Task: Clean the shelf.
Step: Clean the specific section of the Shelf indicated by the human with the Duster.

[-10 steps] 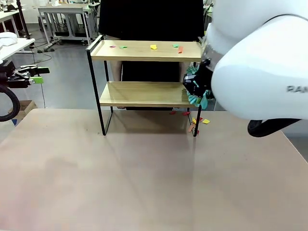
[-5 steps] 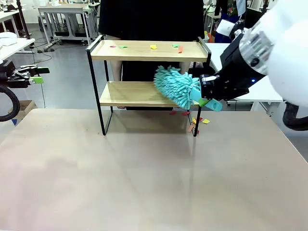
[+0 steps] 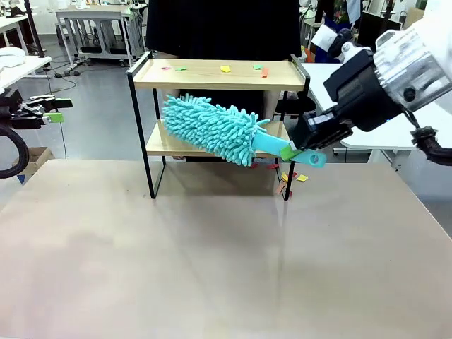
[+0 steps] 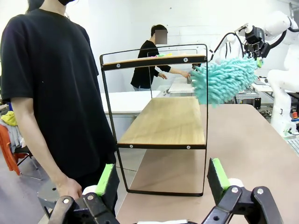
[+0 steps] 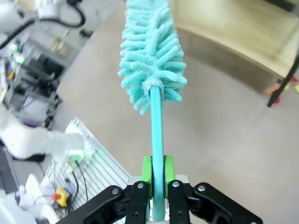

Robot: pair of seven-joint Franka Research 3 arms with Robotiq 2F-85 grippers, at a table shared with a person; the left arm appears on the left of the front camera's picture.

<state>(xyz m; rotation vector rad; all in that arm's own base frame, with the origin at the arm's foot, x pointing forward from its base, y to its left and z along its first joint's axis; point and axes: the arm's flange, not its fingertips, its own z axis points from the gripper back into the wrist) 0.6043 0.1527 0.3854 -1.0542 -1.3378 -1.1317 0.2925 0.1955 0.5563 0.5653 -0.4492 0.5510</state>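
- So, beige table [image 3: 212, 268] spans the front view; the shelf [image 3: 205, 73] stands upright at its far edge, middle of the picture, both wooden boards level.
- Person in a black T-shirt [image 4: 51, 93] stands just behind the shelf, one hand hanging at the far side.
- Right arm comes in from the right; right gripper [image 5: 158, 175] is clamped narrow on the handle of a teal microfibre duster [image 3: 212, 131].
- Duster head is tilted, its tip higher and pointing left, across the front of the shelf at the height between the two boards; can't tell if it touches the lower board.
- Left gripper [image 4: 161, 179] is spread wide, holding nothing, off the shelf's left end, well apart.
- Coloured paper scraps [image 3: 225, 69] lie on the top board; more scraps [image 3: 293, 176] on the table by the shelf's right front leg.
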